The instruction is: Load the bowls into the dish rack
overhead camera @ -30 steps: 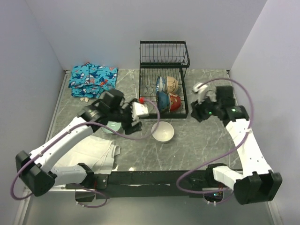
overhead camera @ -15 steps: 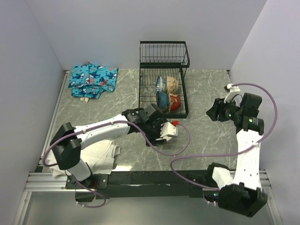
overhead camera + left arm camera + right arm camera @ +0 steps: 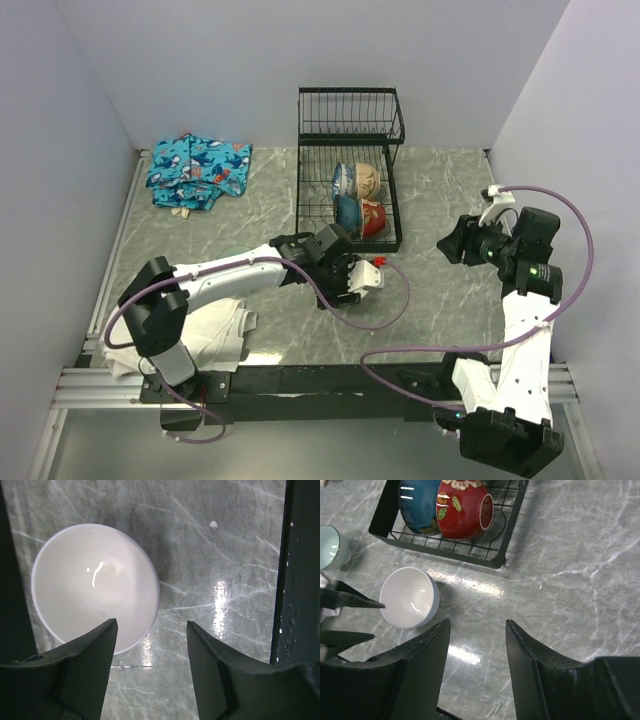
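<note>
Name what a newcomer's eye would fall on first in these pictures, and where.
The black wire dish rack stands out at the far middle of the table, with colourful bowls on edge inside. Just in front, the left pincer hovers open above a white bowl on the marble. A bright blue patterned cloth lies at the far left.

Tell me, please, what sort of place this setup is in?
Most likely a lab test cell staged as a kitchen counter: plain white walls box in a marble-patterned tabletop, and a black wire dish rack holding bowls stands on it.
</note>
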You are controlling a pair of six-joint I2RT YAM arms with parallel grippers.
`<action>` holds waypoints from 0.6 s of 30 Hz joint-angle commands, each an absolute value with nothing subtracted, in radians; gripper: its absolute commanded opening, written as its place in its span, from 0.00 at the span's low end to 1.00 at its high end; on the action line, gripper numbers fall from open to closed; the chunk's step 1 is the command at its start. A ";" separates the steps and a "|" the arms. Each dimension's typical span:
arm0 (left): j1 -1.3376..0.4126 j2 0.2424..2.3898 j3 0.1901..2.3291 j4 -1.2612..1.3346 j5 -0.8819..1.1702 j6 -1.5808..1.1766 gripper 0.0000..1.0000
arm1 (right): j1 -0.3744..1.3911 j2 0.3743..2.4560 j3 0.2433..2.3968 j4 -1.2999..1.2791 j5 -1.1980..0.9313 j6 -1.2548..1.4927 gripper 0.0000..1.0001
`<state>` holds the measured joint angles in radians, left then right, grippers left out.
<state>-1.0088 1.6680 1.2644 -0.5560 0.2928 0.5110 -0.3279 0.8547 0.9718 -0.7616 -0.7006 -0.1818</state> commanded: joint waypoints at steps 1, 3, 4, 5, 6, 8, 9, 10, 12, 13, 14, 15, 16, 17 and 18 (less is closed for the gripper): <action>-1.017 1.704 1.284 -0.529 0.317 0.500 0.61 | -0.342 0.851 1.005 -0.709 -0.739 -0.127 0.56; -1.020 1.710 1.284 -0.525 0.330 0.492 0.61 | -0.348 0.857 1.011 -0.704 -0.747 -0.103 0.55; -1.020 1.721 1.284 -0.526 0.334 0.489 0.60 | -0.354 0.862 1.015 -0.693 -0.752 -0.095 0.55; -1.022 1.729 1.285 -0.523 0.337 0.485 0.60 | -0.359 0.862 1.019 -0.687 -0.753 -0.083 0.55; -1.020 1.733 1.287 -0.525 0.344 0.485 0.59 | -0.362 0.862 1.022 -0.681 -0.753 -0.077 0.55; -1.020 1.750 1.285 -0.514 0.345 0.480 0.55 | -0.368 0.862 1.026 -0.672 -0.752 -0.069 0.55; -1.020 1.756 1.292 -0.514 0.353 0.480 0.50 | -0.371 0.861 1.026 -0.669 -0.750 -0.066 0.55; -1.020 1.766 1.296 -0.515 0.357 0.480 0.46 | -0.371 0.859 1.023 -0.669 -0.749 -0.064 0.55; -1.020 1.770 1.307 -0.515 0.365 0.477 0.39 | -0.376 0.858 1.019 -0.667 -0.749 -0.060 0.55; -1.020 1.775 1.307 -0.514 0.367 0.474 0.39 | -0.376 0.854 1.012 -0.666 -0.749 -0.058 0.55; -1.020 1.778 1.307 -0.511 0.365 0.474 0.38 | -0.379 0.853 1.009 -0.664 -0.749 -0.051 0.55; -1.022 1.785 1.310 -0.514 0.367 0.474 0.38 | -0.380 0.851 1.003 -0.658 -0.746 -0.046 0.55; -1.020 1.790 1.313 -0.518 0.370 0.474 0.38 | -0.382 0.851 1.002 -0.658 -0.747 -0.043 0.55; -1.020 1.796 1.315 -0.522 0.371 0.477 0.37 | -0.383 0.851 1.000 -0.657 -0.749 -0.040 0.55; -1.020 1.804 1.316 -0.522 0.371 0.476 0.35 | -0.385 0.853 1.002 -0.654 -0.749 -0.038 0.55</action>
